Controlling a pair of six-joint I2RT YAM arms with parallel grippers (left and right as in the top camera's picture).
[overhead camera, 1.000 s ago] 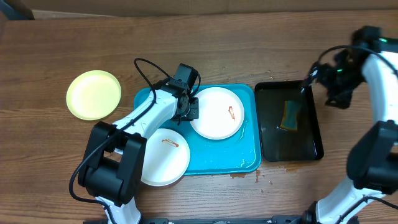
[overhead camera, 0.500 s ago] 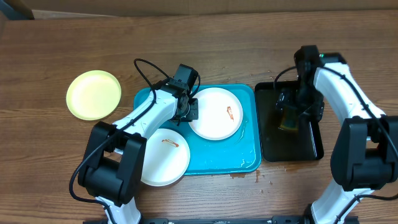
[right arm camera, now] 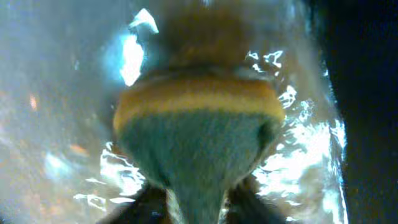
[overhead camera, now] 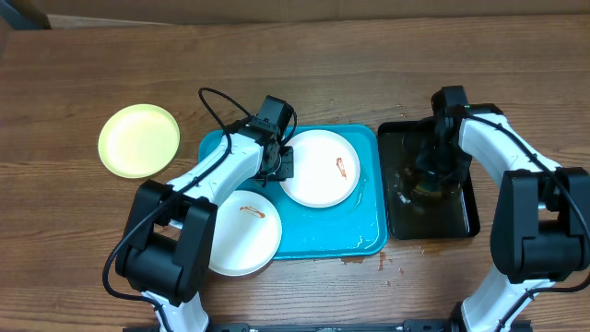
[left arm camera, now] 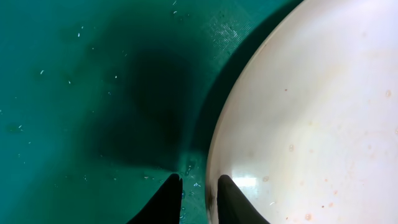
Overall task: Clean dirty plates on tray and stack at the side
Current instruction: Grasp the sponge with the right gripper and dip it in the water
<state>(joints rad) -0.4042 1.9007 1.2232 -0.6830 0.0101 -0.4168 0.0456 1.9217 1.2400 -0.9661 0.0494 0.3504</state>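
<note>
Two plates [overhead camera: 321, 166] on tray [overhead camera: 369, 235], long side left-right | left jaws straddle one rim | right jaws squeeze sponge [right arm camera: 199, 143]

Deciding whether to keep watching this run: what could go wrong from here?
1. The left gripper stands open around the rim of the upper white plate; it could slip or tilt when lifted.
2. The right gripper squeezes a soaked sponge in the black tray; carried over, it may drip on the table.

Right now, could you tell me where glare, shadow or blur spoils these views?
Overhead: sharp, evenly lit. Left wrist: dark shadow on the turquoise plastic tray beside the round white plate. Right wrist: the yellow-and-green sponge is soft-focused, with bright glare on the wet surface around it.
</note>
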